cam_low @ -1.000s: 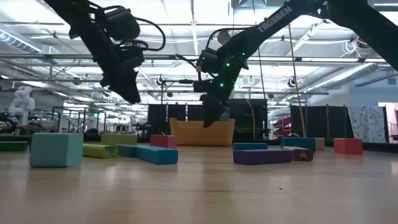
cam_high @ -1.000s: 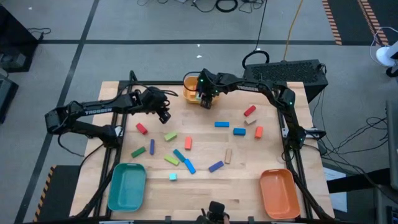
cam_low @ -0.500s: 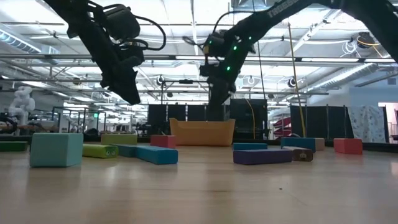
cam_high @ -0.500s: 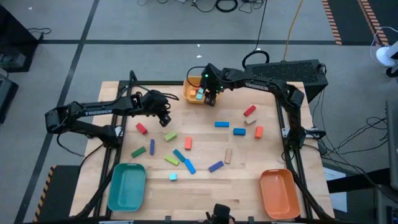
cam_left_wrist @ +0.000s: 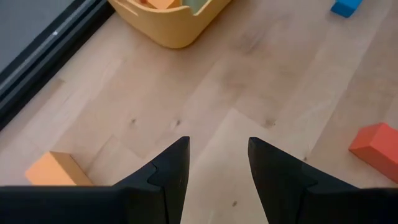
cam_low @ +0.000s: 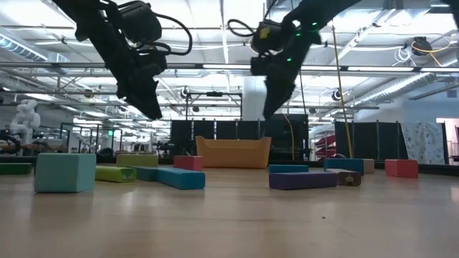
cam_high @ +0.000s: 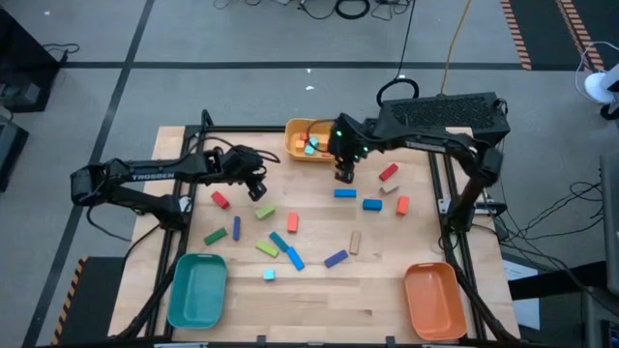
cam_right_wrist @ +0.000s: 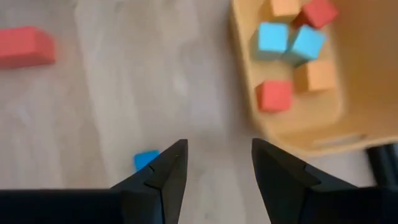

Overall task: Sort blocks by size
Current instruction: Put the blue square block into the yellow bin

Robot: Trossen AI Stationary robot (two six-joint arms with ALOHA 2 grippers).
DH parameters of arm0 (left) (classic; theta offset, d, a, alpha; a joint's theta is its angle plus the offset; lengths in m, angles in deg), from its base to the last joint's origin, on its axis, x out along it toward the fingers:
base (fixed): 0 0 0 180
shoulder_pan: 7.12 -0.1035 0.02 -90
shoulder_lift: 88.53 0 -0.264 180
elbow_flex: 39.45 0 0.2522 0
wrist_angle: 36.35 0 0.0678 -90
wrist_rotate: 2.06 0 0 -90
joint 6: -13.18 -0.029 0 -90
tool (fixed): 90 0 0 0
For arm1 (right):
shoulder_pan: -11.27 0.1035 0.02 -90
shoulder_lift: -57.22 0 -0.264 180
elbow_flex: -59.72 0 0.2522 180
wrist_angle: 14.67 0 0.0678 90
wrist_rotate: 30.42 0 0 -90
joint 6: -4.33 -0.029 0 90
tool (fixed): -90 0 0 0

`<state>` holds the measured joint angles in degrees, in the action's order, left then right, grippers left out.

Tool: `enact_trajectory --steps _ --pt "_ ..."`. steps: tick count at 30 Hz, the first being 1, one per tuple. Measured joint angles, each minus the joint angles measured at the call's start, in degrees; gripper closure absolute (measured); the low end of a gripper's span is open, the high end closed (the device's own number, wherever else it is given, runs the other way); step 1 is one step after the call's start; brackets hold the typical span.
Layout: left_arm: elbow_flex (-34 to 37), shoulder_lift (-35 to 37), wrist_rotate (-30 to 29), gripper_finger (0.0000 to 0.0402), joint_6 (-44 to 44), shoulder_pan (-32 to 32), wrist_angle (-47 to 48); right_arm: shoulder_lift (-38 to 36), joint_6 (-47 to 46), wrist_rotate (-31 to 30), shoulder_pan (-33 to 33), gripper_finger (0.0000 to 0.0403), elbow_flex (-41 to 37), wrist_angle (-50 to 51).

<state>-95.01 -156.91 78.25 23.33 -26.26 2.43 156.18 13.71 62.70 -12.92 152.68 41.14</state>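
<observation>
The table [cam_high: 387, 290] is pale wood with a visible grain, framed by dark metal rails. At the upper middle of the high view sits a yellow tray [cam_high: 302, 141], a smooth plastic tub with rounded corners; in the right wrist view it holds small cubes [cam_right_wrist: 292, 43] in light blue, red and orange. A teal tray [cam_high: 197, 289] lies at the lower left of the high view and an orange tray [cam_high: 431, 300] at the lower right, both glossy, shallow and rounded.

The rest of the blocks [cam_high: 290, 232] lie scattered across the middle of the table: flat-faced painted wooden pieces with square edges. Among them are a blue brick [cam_high: 344, 192] right of centre, a red brick [cam_high: 388, 172] tilted near the right rail, a tan bar [cam_high: 355, 242] standing lengthwise lower down, and a tiny teal cube [cam_high: 269, 275] near the bottom.

The right gripper [cam_high: 343, 174] hangs just right of the yellow tray, above the blue brick; its dark, wedge-shaped fingers stand apart with nothing between them. The left gripper [cam_high: 257, 189] hovers over bare wood in the upper left part of the table, its fingers also parted and holding nothing, with a red brick [cam_high: 221, 200] nearby to its lower left.
</observation>
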Motion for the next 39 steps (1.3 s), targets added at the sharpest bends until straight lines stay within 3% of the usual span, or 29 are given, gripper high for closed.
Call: enact_trajectory --steps 9,16,24,32,37,39 --pt "0.00 0.00 -1.81 0.0237 1.09 4.17 -0.04 -15.27 -8.96 -0.20 8.27 0.0257 -19.96 -12.78" --pt "0.00 0.00 -1.78 0.0237 3.08 9.35 -0.04 -21.82 -16.13 -0.36 13.19 0.0260 -30.16 -22.90" --pt "0.01 0.00 -0.76 0.0237 3.18 16.49 -0.49 -20.62 -17.76 -3.30 18.47 0.0260 -33.04 -27.90" --pt "0.02 0.00 10.08 0.0237 9.06 24.56 -0.50 -19.02 -15.66 -3.49 21.37 0.0260 -33.09 -38.01" --pt "0.02 -0.03 10.53 0.0237 15.61 29.85 -0.60 -19.02 -14.32 -3.61 22.33 0.0260 -33.08 -40.54" --pt "0.02 -0.62 8.15 0.0237 19.20 32.33 -0.59 -19.02 -14.00 -3.85 22.80 0.0260 -33.09 -40.63"
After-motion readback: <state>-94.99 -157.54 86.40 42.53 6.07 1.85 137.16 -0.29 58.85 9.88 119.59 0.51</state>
